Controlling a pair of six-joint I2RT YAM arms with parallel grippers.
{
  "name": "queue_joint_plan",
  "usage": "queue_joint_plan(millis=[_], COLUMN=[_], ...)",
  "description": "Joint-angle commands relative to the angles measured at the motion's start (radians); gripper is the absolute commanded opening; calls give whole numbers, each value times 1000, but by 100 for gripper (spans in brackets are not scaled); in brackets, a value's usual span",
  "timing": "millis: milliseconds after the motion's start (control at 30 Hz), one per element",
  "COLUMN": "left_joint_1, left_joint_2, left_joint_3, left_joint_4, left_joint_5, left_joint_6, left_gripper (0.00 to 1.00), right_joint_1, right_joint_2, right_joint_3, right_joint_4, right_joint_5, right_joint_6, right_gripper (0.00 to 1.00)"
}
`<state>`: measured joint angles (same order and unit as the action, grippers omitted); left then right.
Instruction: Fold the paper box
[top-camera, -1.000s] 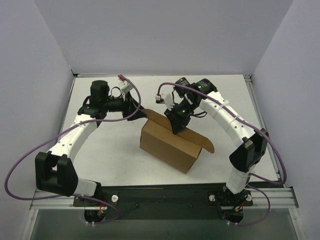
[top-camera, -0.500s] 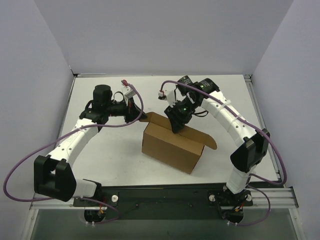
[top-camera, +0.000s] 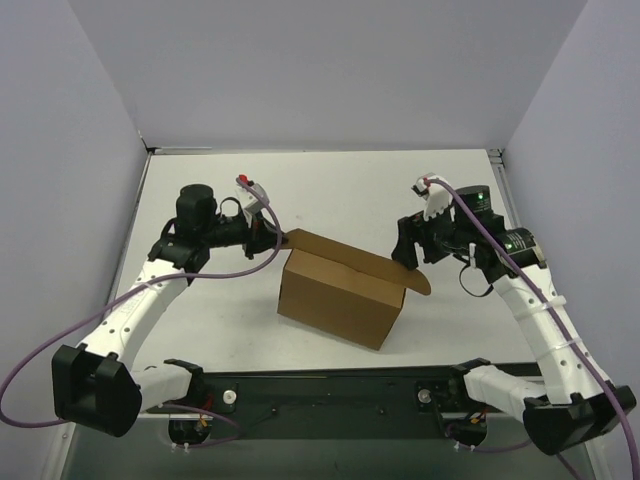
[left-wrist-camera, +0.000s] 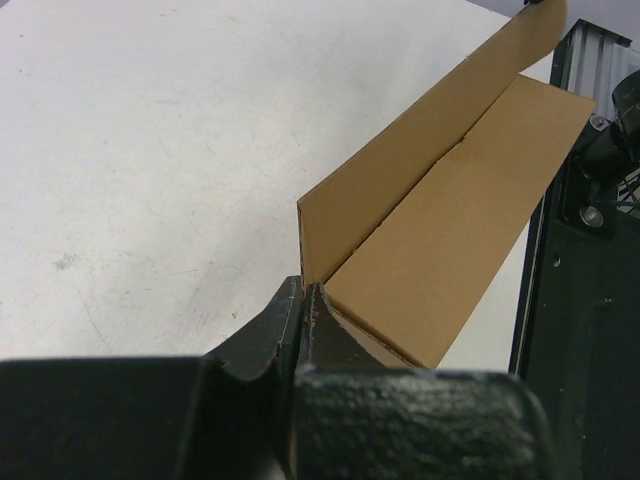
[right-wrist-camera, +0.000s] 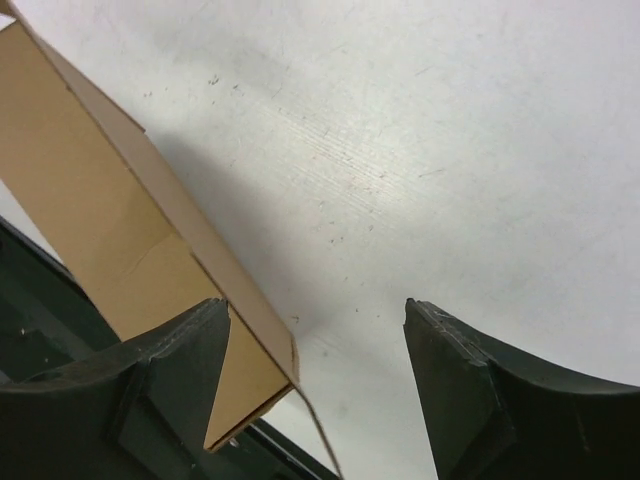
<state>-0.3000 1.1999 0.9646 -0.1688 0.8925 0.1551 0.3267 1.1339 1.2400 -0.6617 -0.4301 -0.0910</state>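
the paper box (top-camera: 340, 298) stands in the middle of the table (top-camera: 200, 190) as a raised rectangular body, so we judge its walls already formed. what is left, as we read it, is the top: a long flap (top-camera: 335, 248) stands up along the far edge and a rounded tab (top-camera: 418, 283) sticks out at the right end, neither one tucked in. the left gripper (top-camera: 282, 238) is pinched together on the far left corner of that flap, and in the left wrist view its fingers (left-wrist-camera: 270, 335) meet on the cardboard edge. the right gripper (top-camera: 408, 256) hangs just beside the right end of the box with its fingers (right-wrist-camera: 175, 365) spread wide; a cardboard edge reaches just inside one of them, yet nothing is gripped there. as a container the box shows us nothing inside, though most of its hollow is hidden in every view.
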Motion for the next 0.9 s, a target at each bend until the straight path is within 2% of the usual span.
queue_joint_plan(millis=[0, 467, 867], left_joint_1=[-5, -5, -5], left_joint_2=[-51, -74, -77], left_joint_3=[-20, -40, -41], left_joint_4=[41, 48, 51], left_joint_5=[-6, -56, -70], left_joint_6=[31, 31, 27], left_gripper=[0, 0, 0], right_joint_1=[-60, -69, -32], right_joint_2=[-74, -230, -256], right_joint_3=[-115, -165, -192], right_joint_4=[83, 28, -50], right_joint_5=[33, 13, 11], right_joint_6=[74, 195, 241], right_gripper=[72, 68, 63])
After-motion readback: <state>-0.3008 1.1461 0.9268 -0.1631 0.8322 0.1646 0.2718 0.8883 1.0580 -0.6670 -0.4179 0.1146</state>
